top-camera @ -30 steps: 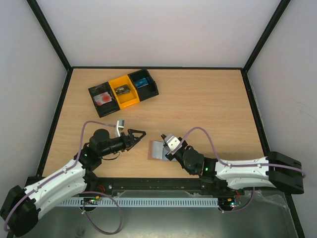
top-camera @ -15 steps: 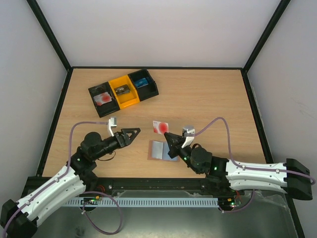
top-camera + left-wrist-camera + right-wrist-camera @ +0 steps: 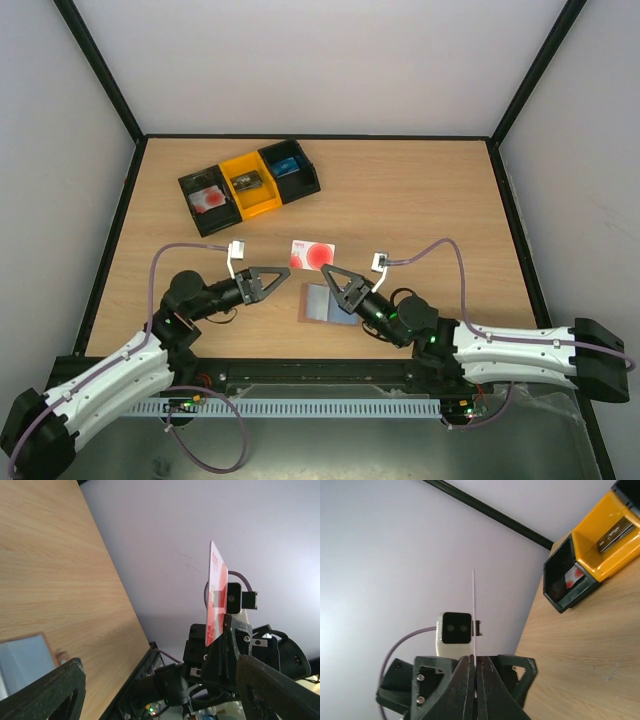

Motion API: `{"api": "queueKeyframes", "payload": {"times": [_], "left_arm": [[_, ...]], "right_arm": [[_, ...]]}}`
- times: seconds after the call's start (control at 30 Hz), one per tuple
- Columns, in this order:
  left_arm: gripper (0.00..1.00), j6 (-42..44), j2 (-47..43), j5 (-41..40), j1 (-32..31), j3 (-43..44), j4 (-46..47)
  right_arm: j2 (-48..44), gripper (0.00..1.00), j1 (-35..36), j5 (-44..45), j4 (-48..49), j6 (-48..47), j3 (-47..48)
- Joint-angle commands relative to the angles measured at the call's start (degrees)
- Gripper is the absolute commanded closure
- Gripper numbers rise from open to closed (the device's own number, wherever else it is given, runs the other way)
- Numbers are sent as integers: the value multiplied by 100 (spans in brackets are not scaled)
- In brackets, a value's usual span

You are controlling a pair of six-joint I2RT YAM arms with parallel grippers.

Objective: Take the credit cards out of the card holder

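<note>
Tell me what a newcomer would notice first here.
A red-and-white card is held up in the shut right gripper, with the open left gripper facing it. Close by, the card holder lies open on the table. A row of black and yellow bins sits at the back left.

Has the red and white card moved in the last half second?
Yes. The card, held in the right gripper, went left toward the left gripper, judged against the card holder.
</note>
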Motion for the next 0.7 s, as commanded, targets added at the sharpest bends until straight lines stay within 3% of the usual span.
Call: {"api": "queueKeyframes", "payload": {"times": [0.0, 0.3, 0.67], "left_arm": [[19, -371, 189, 419, 34, -173, 1020], [44, -697, 294, 479, 34, -307, 1555], [56, -832, 373, 362, 34, -310, 1668]], "right_arm": [[136, 98, -18, -135, 566, 564, -31], [141, 98, -18, -126, 463, 597, -32], [294, 98, -17, -291, 380, 614, 29]]}}
